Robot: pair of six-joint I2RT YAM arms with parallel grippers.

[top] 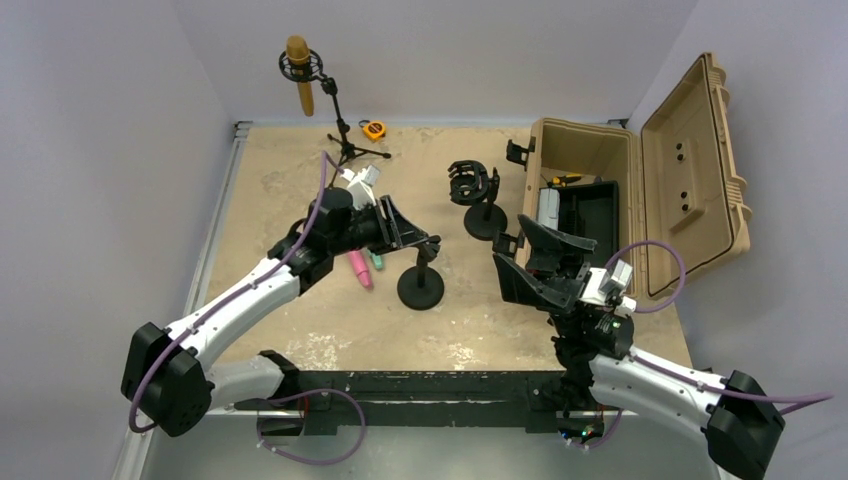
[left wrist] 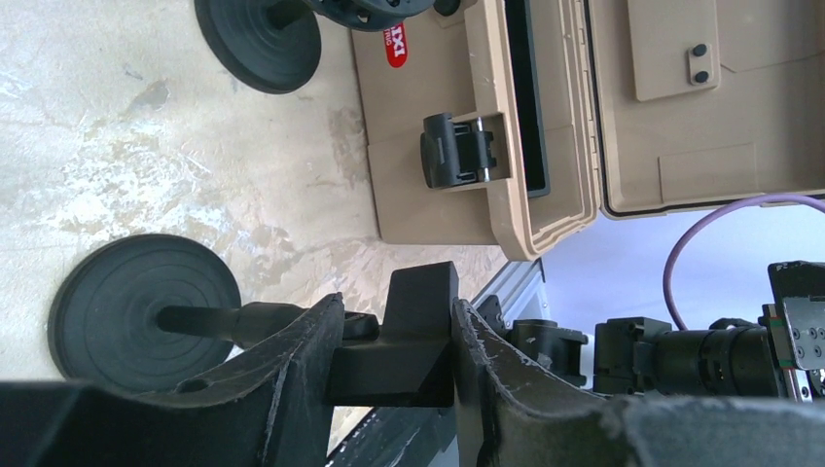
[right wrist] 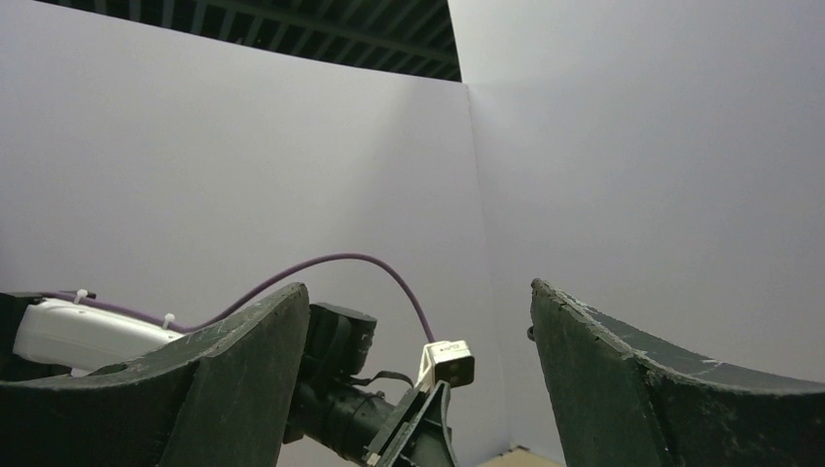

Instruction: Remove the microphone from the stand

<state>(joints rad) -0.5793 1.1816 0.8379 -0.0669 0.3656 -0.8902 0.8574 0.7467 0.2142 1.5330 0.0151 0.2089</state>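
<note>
Your left gripper (left wrist: 397, 336) was pinched on the black block (left wrist: 420, 292) atop the short round-based black stand (left wrist: 146, 311), while the gold microphone (top: 302, 90) sat in the black tripod stand (top: 346, 148) well beyond it, so lifting risked toppling the wrong stand.

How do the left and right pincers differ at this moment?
The left pincer clamps the top block of the near stand; the right pincer gapes open, holding nothing. The left pincer reaches low over the table; the right pincer points up toward the wall. Both have dark curved fingers.
</note>
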